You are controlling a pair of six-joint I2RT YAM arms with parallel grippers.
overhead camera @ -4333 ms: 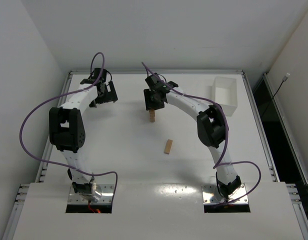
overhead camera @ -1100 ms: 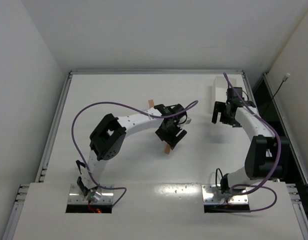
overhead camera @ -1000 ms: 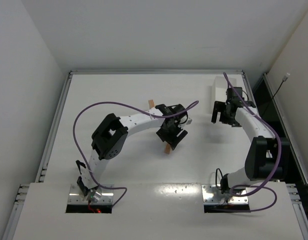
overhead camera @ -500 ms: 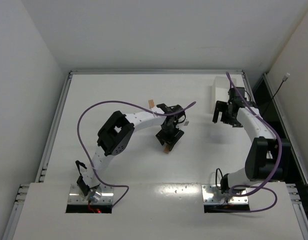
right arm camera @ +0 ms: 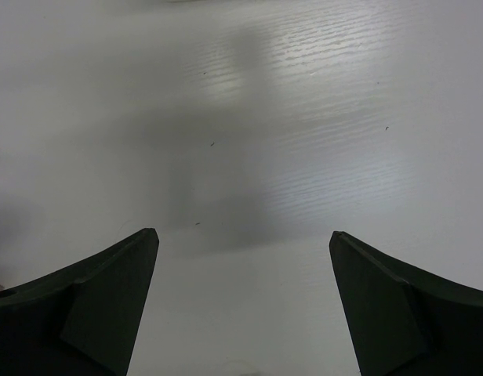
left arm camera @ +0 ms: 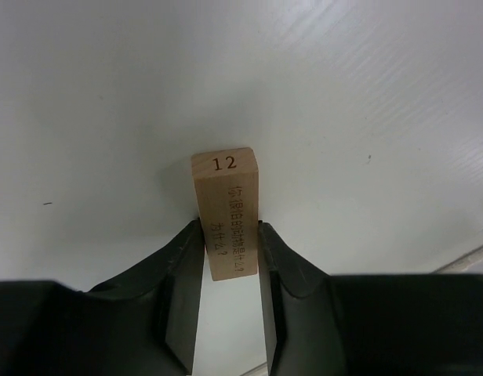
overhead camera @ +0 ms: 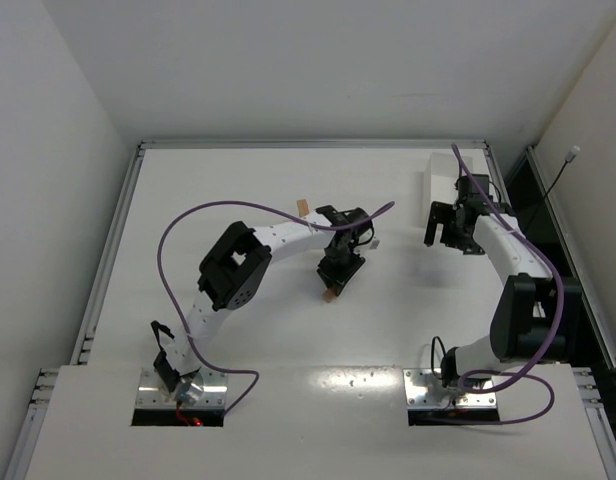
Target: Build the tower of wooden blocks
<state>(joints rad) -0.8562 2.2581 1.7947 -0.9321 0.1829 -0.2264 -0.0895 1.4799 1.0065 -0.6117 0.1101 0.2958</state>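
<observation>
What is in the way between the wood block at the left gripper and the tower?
No loose object shows between the wood block and the tower; only the left arm's own forearm crosses above that stretch.

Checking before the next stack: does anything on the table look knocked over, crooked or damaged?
Nothing stands out. The left end effector holds one wood block squarely by its long sides. The right end effector is open. Only a bit of the tower shows behind the left arm.
</observation>
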